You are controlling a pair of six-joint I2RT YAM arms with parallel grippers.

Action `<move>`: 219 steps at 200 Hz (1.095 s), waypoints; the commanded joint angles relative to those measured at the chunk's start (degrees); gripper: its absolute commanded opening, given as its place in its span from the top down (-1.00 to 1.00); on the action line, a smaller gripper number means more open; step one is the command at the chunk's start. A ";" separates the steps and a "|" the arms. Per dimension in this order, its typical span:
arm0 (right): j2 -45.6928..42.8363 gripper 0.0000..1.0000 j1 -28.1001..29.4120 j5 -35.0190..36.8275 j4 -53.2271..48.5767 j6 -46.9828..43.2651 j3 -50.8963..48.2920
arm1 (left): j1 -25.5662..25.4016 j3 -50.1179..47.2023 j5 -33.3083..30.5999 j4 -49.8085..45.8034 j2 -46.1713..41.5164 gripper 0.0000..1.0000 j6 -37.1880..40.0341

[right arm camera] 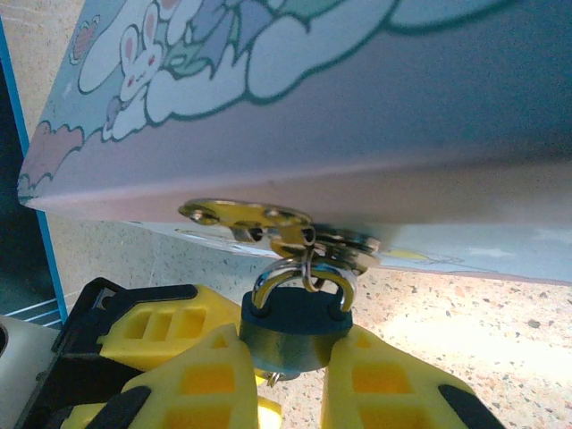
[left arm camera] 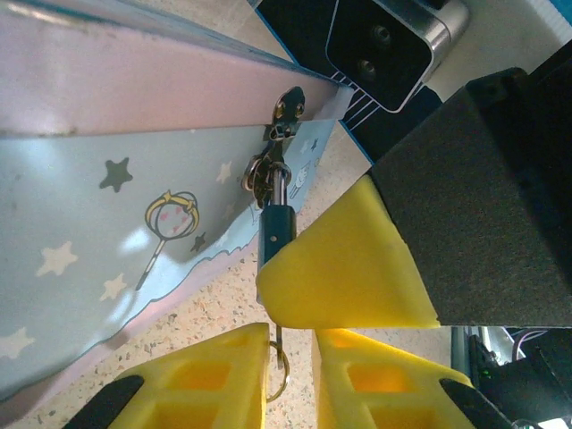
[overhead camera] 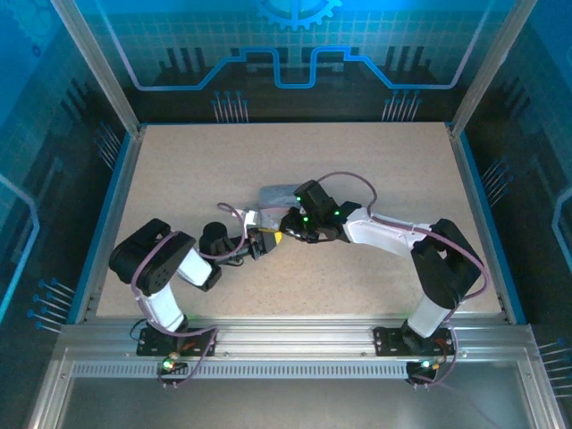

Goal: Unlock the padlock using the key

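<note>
Right pincer seemingly snug around padlock

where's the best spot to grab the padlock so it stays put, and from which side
Grip the padlock by its blue body, fingers on the two narrow sides, coming from the side away from the tin. The thin shackle is hooked to the hasp, so the lock can swing; the blocky body gives firm flat faces. The right gripper flanks it this way.
</note>
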 commanded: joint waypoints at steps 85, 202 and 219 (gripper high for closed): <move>-2.64 0.89 -0.44 -2.14 2.78 1.29 -0.84 | -1.21 1.35 -0.98 1.60 1.03 1.00 -0.03; -2.09 0.23 -0.58 2.30 0.33 1.68 -0.54 | -2.10 0.49 -1.47 1.57 0.57 1.00 0.76; -1.53 0.29 -0.57 2.76 0.28 1.86 -0.45 | -2.61 0.56 -1.45 1.55 0.54 1.00 1.02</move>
